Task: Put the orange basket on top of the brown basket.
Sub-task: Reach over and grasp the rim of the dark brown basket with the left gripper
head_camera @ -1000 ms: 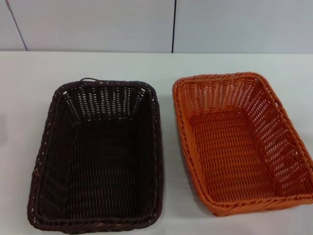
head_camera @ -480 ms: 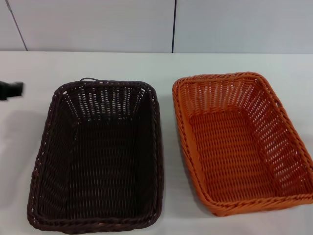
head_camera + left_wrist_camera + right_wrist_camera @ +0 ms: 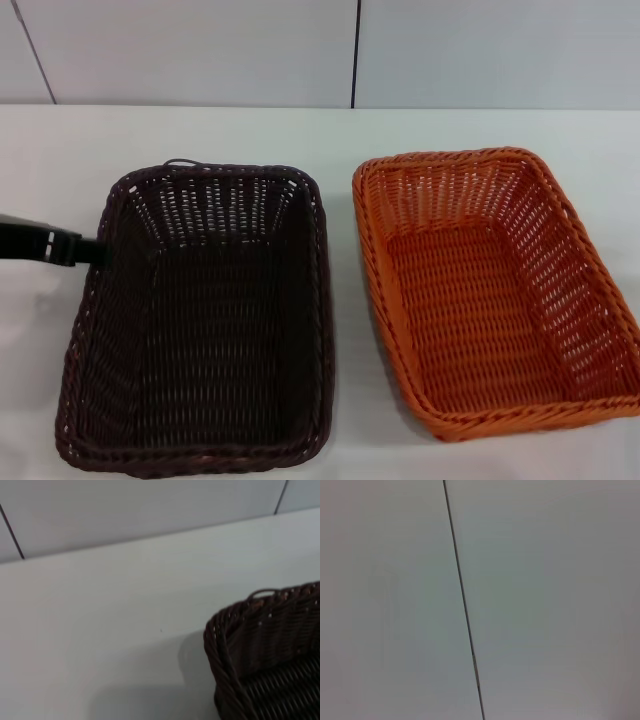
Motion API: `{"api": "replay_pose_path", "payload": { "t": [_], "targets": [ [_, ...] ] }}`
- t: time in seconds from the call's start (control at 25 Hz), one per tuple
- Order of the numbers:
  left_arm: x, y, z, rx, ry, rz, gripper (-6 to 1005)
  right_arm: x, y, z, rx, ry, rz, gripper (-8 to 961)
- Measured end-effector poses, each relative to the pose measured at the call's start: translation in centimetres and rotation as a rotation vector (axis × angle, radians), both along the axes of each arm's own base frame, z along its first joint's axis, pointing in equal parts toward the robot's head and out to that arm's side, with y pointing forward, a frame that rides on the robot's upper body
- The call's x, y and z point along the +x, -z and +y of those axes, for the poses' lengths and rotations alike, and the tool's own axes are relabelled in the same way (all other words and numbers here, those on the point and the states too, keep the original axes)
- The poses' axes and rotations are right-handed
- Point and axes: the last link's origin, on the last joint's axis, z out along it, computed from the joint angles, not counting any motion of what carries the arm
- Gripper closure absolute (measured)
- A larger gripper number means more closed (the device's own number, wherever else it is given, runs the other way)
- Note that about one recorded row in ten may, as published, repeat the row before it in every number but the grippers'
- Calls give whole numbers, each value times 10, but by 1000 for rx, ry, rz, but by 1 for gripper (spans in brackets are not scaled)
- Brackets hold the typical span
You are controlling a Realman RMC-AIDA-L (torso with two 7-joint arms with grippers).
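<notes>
The brown basket sits on the white table on the left, open side up and empty. The orange basket sits beside it on the right, apart from it, also empty. My left gripper reaches in from the left edge of the head view, its black tip at the brown basket's left rim. The left wrist view shows a far corner of the brown basket. My right gripper is out of view; its wrist view shows only a pale wall.
The white table runs back to a pale panelled wall with dark seams. A narrow strip of table separates the two baskets.
My left gripper has come in from the left edge of the head view and moved right, down to the brown basket's left rim. Both baskets have stayed still.
</notes>
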Motion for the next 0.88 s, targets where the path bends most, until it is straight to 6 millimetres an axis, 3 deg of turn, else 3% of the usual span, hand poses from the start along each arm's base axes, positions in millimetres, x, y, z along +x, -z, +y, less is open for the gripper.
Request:
{"api": "replay_pose_path", "payload": {
  "t": [0.88],
  "targets": [
    [-17, 45, 12, -101, -127, -24, 190, 0, 0, -2, 3, 0, 0, 126]
  ]
}}
